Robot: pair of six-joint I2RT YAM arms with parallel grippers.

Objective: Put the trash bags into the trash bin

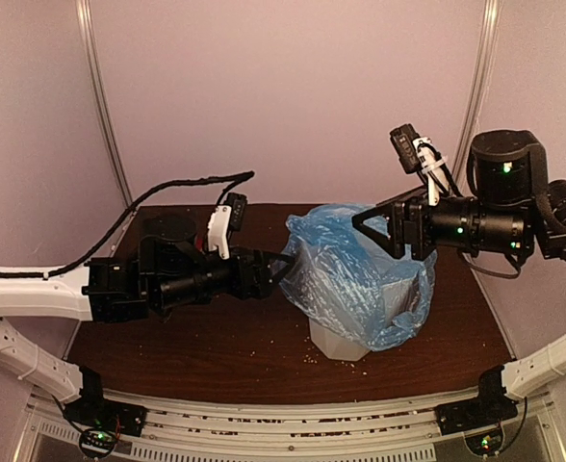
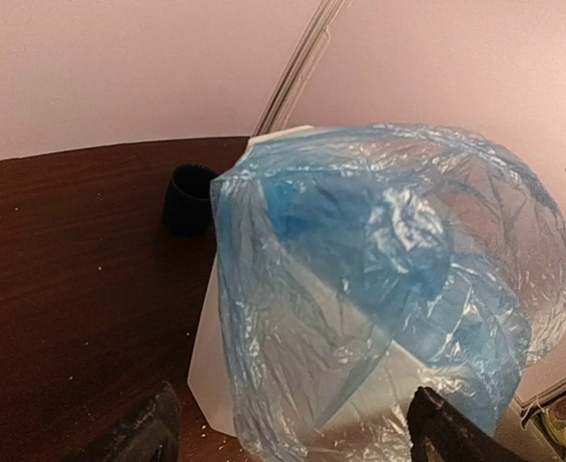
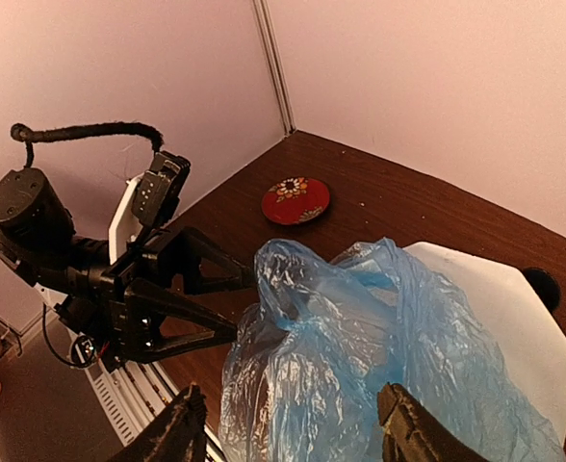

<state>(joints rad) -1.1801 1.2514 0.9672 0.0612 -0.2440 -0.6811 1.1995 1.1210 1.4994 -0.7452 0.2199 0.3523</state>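
Seating the light-blue trash bag [image 1: 350,279] properly looks like the step in hand. It lies draped over the mouth and right side of the white trash bin [image 1: 346,342] at mid-table, more on it than in it. The left gripper [image 3: 244,303] is released, jaws spread at the bag's left edge. The right gripper [image 1: 370,234] hangs over the top, fingers apart with loose film between them and nothing pinched. Pushing the billowed film down inside first, gently, seems wise, since the bin may tip. The dark wood table [image 1: 196,346] is crumb-speckled. A dark mug [image 2: 189,197] sits behind the bin and a red dish [image 3: 295,200] lies far left, with pale walls around.
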